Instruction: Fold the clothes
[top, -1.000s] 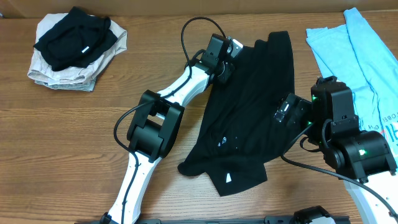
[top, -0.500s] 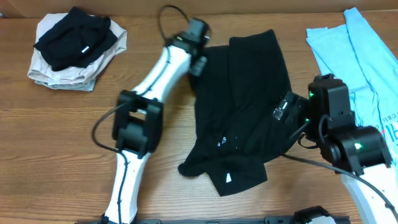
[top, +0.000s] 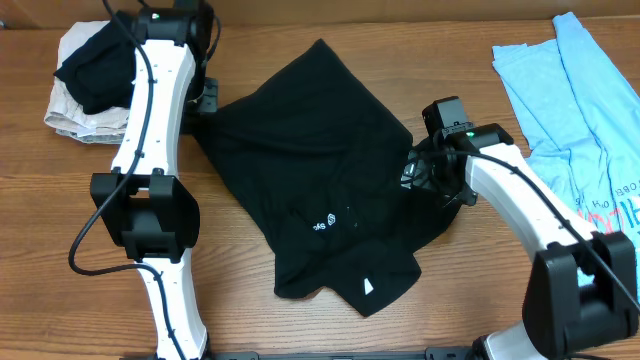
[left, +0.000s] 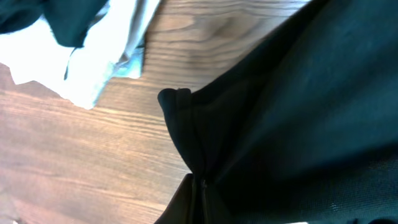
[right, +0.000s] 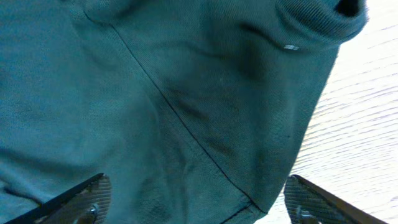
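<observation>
The black garment (top: 310, 140) lies loosely spread over the middle of the wooden table (top: 450, 30), wouldn't we say?

– We would. Its left edge is drawn out toward the left arm (top: 150, 110), and its right edge is bunched beside the right arm (top: 510, 195)

– And the light-blue tee (top: 570, 90)?

– We find it flat at the far right, well apart from the black one. At the far left corner we see a beige cloth pile (top: 75, 110) with a dark piece (top: 100, 70) on top

– Now the left gripper (top: 203, 100)

– We read it as pinching the black garment's edge: in the left wrist view the cloth gathers into a tight point

– The right gripper (top: 418, 175)?

– Spread wide. In its wrist view we see both fingers (right: 81, 199) far apart, with the cloth lying beyond them

– Smaller marks?

– A white logo (top: 328, 220) near the garment's middle and a white tag (top: 370, 286) at its near hem
</observation>
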